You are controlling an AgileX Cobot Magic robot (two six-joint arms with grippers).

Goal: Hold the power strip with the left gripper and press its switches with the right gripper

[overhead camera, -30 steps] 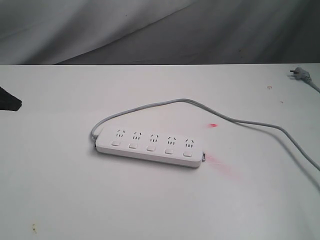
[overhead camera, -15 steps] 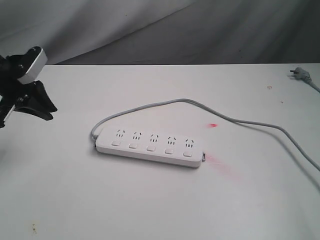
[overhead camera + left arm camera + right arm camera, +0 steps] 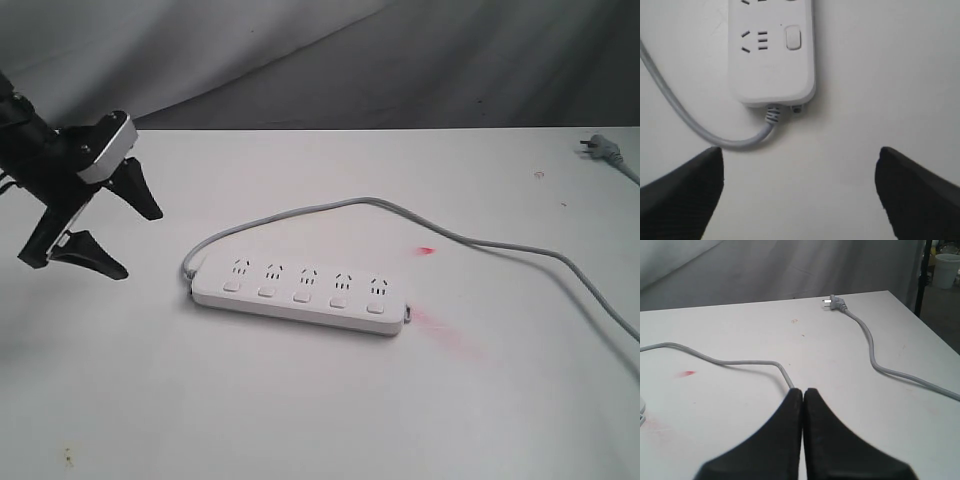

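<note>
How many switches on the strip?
5 switches, in one row on the power strip, one below each socket, spaced evenly from its left end to its right end. None appear hidden in the exterior view.

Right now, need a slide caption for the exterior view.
Left gripper, open, poised off the cord end of the five-socket power strip on the white table.

White table (image 3: 300,400) carries the power strip (image 3: 300,290), its grey cord (image 3: 370,200), perhaps red stains (image 3: 427,250).

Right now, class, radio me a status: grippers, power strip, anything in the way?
Left gripper open, short of power strip. Right gripper shut, off it. Strip flat, untouched. Cord loops at approach end.
</note>
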